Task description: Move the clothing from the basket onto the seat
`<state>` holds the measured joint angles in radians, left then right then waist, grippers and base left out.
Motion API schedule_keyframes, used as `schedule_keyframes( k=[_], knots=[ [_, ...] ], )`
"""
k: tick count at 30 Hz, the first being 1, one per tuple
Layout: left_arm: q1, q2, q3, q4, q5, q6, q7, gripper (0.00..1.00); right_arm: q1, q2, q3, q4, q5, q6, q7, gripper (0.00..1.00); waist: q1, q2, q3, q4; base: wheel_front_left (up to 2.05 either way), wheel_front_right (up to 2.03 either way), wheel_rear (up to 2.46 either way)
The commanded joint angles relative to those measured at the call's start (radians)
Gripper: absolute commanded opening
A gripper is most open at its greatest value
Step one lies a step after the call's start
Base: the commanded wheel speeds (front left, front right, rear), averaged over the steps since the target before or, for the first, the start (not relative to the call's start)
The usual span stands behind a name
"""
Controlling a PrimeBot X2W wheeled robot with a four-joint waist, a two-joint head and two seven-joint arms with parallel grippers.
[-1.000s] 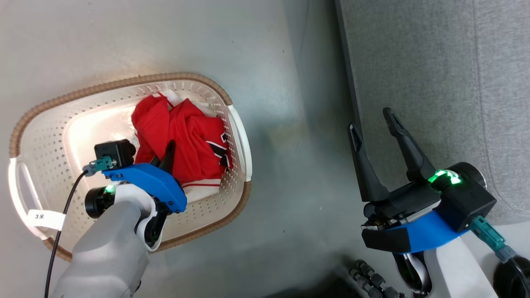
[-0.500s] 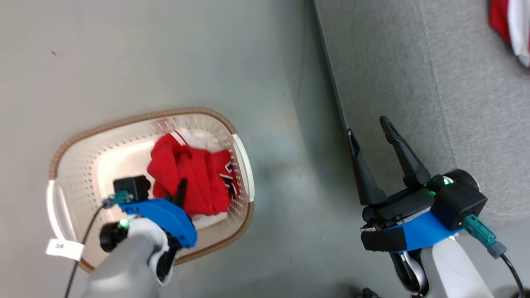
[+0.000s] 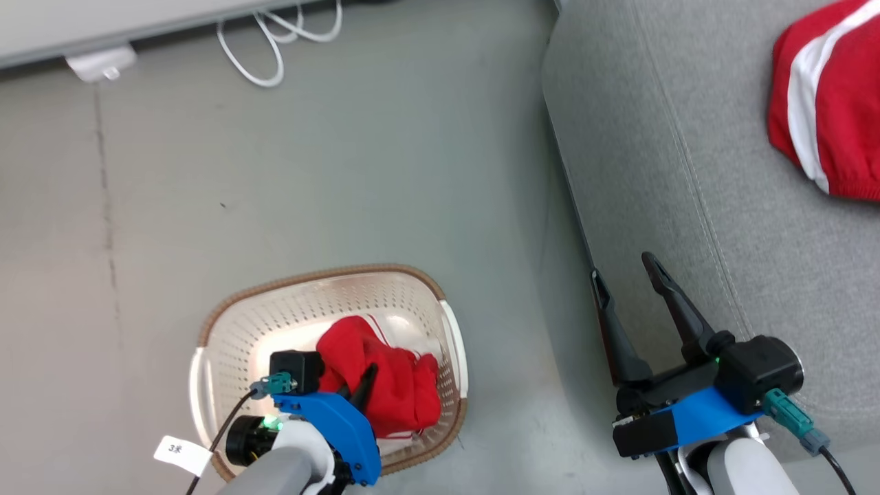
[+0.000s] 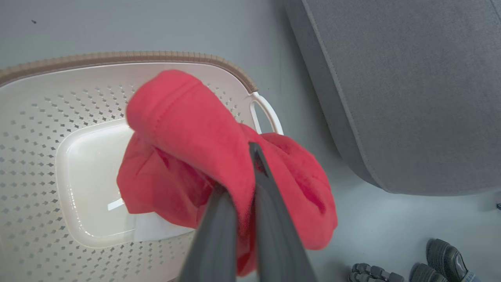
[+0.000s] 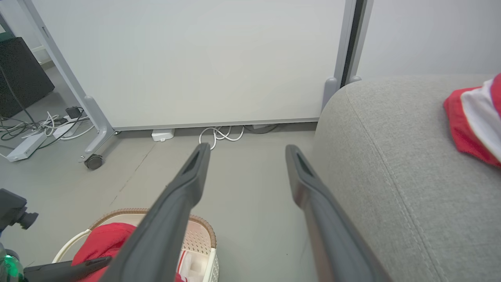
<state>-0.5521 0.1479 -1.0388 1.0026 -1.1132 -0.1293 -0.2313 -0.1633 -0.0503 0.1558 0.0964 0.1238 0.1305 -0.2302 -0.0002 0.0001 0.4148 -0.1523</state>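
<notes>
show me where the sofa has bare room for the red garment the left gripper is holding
The sofa is bare from its front edge, across the seam, up to the red striped garment at its far right. Crowded: that garment's spot, and the near edge under the open right gripper. The left gripper holds its red garment over the basket.

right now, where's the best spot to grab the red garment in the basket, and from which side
Take the raised fold on top of the crumpled soft red garment, coming down from above: it is bunched up in the cream perforated plastic basket, whose walls block a sideways approach. The left pincer is shut on such a fold.
</notes>
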Motion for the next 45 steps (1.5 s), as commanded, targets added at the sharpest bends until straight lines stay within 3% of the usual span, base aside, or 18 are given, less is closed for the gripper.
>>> schedule_keyframes(
  k=[1,22,45],
  knots=[
    [0.02,-0.007,-0.016,-0.009,-0.001,-0.002,-0.006,0.0,0.021,0.0,-0.003,0.003,-0.002,0.001,0.007,1.0,0.0002,-0.0001,-0.103,0.059,0.0,0.0,0.0],
    [-0.017,-0.027,-0.177,-0.139,0.039,-0.002,-0.033,0.0,0.15,0.0,-0.017,-0.017,0.013,0.001,0.07,1.0,0.0002,-0.0001,-0.34,0.195,0.0,0.0,0.0],
    [-0.223,-0.075,-0.129,-0.261,0.128,-0.002,-0.035,0.0,0.21,0.0,0.02,-0.014,0.026,0.001,0.107,1.0,0.0002,-0.0001,-0.424,0.199,0.0,0.0,0.0]
  ],
)
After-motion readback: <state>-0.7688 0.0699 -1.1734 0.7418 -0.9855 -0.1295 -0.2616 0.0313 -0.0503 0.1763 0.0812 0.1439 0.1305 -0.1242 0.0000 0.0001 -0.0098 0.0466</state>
